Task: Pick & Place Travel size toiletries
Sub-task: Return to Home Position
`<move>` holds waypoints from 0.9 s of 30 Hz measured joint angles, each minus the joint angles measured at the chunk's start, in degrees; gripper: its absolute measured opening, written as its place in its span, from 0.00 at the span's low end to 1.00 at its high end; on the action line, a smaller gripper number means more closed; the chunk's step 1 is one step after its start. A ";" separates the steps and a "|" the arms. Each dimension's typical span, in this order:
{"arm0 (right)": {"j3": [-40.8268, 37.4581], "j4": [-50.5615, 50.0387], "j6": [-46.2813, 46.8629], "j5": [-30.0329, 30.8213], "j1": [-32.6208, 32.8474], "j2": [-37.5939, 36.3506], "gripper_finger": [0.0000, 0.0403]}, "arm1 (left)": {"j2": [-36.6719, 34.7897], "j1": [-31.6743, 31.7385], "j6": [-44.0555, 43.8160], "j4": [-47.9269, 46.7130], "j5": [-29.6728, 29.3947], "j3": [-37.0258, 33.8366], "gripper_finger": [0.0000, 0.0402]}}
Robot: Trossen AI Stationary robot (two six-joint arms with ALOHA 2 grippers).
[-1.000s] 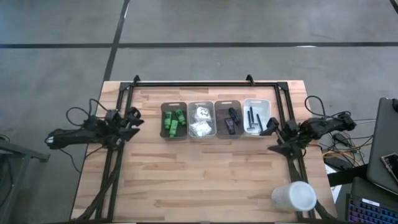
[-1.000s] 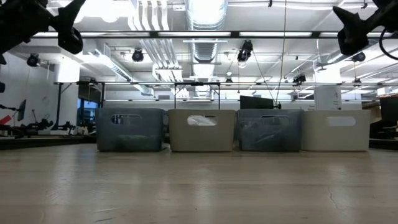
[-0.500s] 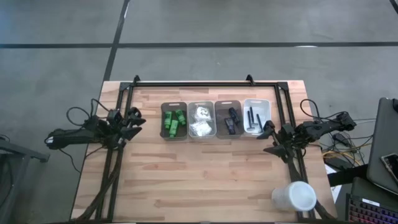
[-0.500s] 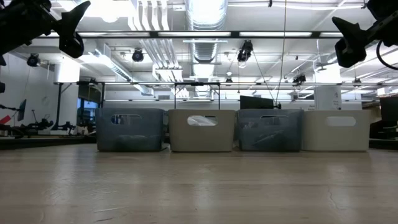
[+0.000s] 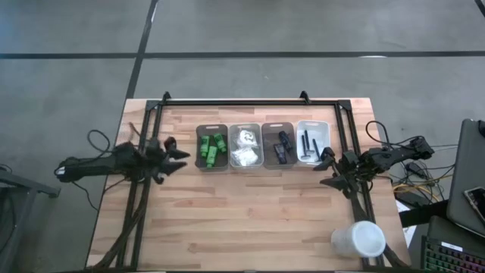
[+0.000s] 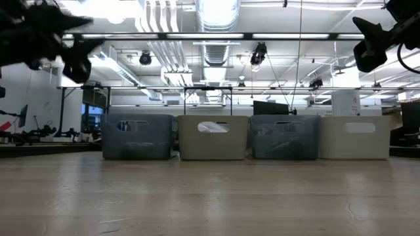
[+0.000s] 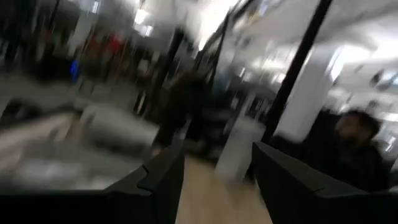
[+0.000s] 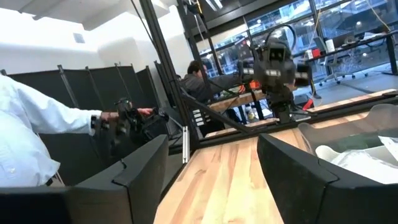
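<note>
Four bins stand in a row at the table's far middle. They hold green bottles [image 5: 211,149], white puff packets [image 5: 244,148], black flat packets [image 5: 279,145] and dark sticks [image 5: 310,144]. My left gripper [image 5: 179,155] is open and empty, in the air just left of the green-bottle bin; it also shows in the low view [image 6: 77,47] and the left wrist view [image 7: 217,180]. My right gripper [image 5: 326,158] is open and empty, in the air at the near right corner of the stick bin; it also shows in the low view [image 6: 367,44] and the right wrist view [image 8: 211,177].
A large white cup [image 5: 358,240] lies at the table's near right corner. A black frame [image 5: 242,101] runs along the far edge and down both sides. Bare wood lies in front of the bins. People show beyond the table [image 8: 31,124] [image 7: 356,144].
My left gripper has swung toward the table's right edge and a little nearer, closing on the green-bottle bin, and has turned as it went. My right gripper has shifted slightly toward the left and near edge, then kept still. The toiletries and bins have not moved.
</note>
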 joint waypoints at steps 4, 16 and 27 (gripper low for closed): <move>-0.01 0.01 0.00 0.08 0.00 0.12 0.58 | -0.01 -0.31 0.01 -12.80 -0.39 0.02 0.48; 0.01 -1.11 0.00 0.02 -0.02 0.76 0.55 | -0.03 0.06 0.01 -13.26 -3.46 -0.03 0.48; 0.01 -1.06 0.00 -0.02 0.00 0.72 0.62 | -0.03 0.28 0.01 -13.67 -3.48 -0.04 0.48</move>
